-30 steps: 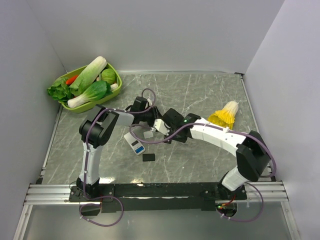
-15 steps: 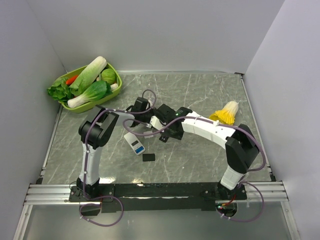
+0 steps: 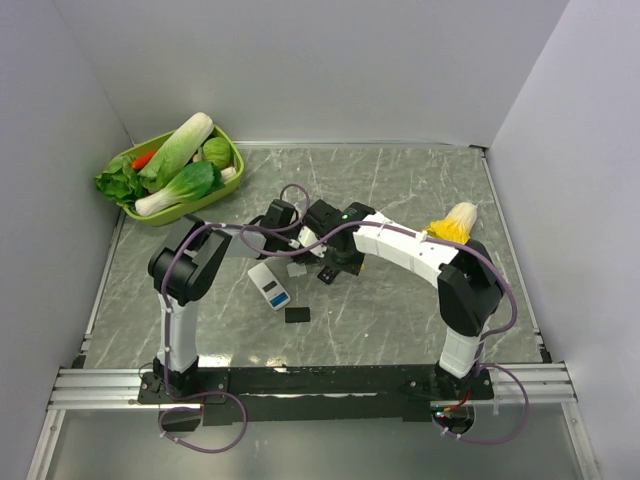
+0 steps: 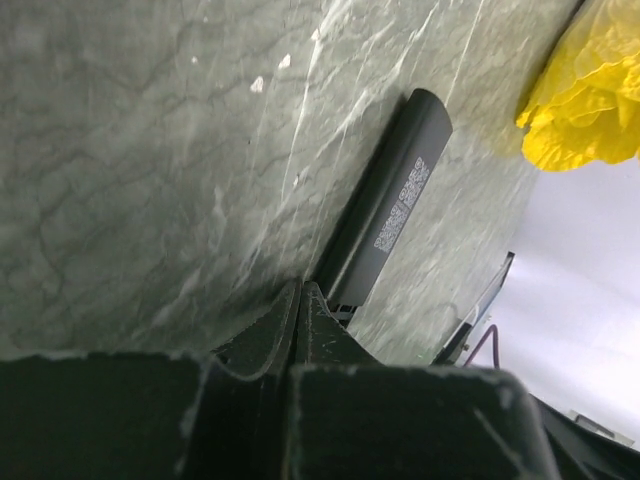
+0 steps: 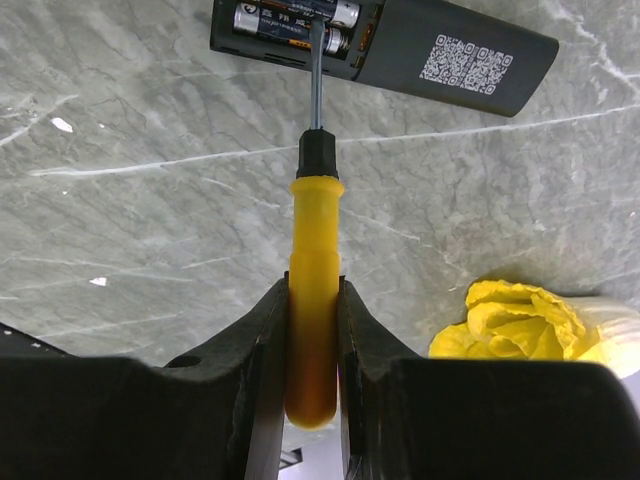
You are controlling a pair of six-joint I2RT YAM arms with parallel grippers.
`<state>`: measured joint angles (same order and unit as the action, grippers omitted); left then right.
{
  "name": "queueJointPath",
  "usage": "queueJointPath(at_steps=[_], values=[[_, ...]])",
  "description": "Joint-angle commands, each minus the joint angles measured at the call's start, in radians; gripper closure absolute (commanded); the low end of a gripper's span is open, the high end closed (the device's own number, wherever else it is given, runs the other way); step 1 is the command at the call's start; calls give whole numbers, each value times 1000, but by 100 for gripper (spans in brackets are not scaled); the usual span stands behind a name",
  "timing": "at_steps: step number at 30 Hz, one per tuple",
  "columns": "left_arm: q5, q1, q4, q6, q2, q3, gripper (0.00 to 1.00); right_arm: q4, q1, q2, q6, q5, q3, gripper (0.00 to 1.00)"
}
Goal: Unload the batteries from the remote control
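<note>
So the right gripper [image 5: 312,290] is clamped on the yellow-handled screwdriver [image 5: 314,230], with the blade tip on the batteries [image 5: 290,20] straight ahead of it in the black remote [image 5: 450,50]. I'd pry gently under one cell's end. There are two cells side by side, dark labels, silver ends. The left gripper [image 4: 300,300] is pinched shut, and the remote sits just past its tips.

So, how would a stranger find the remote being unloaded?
On the marble table, look at the middle, left of the yellow leafy vegetable. The black remote lies there, back upward, with a QR label and batteries exposed; the device beside it is white.
</note>
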<state>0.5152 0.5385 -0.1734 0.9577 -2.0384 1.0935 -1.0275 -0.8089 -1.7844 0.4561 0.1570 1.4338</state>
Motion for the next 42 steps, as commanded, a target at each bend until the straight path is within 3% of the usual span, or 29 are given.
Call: queueJointPath(at_steps=[1, 11, 29, 42], values=[[-46, 40, 124, -51, 21, -55, 99, -52, 10, -47, -22, -7, 33, 100], [-14, 61, 55, -11, 47, -113, 99, -128, 13, -136, -43, -36, 175, 100], [55, 118, -196, 147, 50, -224, 99, -215, 11, -145, -142, -80, 191, 100], [-18, 129, -100, 102, 7, -150, 99, -59, 31, -90, -16, -180, 67, 100]])
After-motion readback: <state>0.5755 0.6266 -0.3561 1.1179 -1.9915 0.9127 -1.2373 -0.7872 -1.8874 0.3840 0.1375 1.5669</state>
